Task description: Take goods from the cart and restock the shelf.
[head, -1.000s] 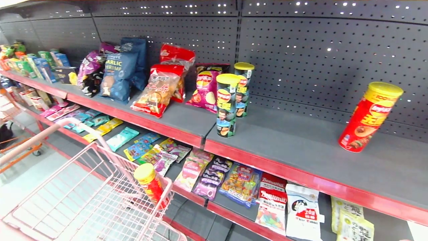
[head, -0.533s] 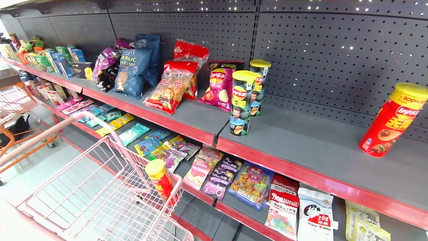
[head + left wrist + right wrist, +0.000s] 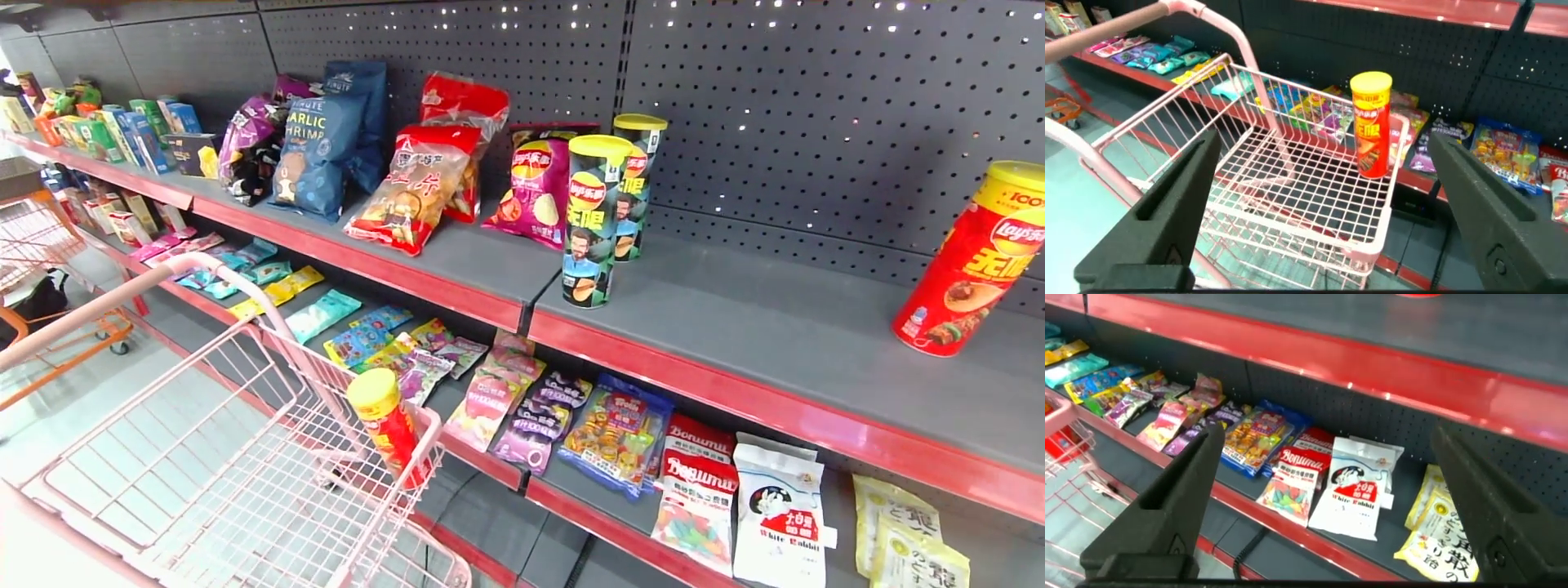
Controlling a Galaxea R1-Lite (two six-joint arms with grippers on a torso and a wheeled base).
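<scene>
Shop aisle: grey metal shelf (image 3: 735, 327) with a red lip and a perforated backboard (image 3: 816, 122). A pink wire cart (image 3: 204, 269) stands before it. One red chip canister (image 3: 390, 427) with a yellow plastic lid stands upright in the cart's corner nearest the shelf. Probably a light, stiff cardboard tube, glossy, apt to slip or tip; best taken round mid-body, not by the lid. Left gripper (image 3: 1323, 147) is spread wide above the cart, holding nothing. Right gripper (image 3: 1324, 437) is likewise spread and empty, facing the snack bags (image 3: 1355, 498) on the lower shelf.

We saw a red can (image 3: 392, 433) with a yellow lid standing upright in the pink wire cart (image 3: 229, 498), in its corner nearest the grey, red-edged shelf (image 3: 735, 327).
</scene>
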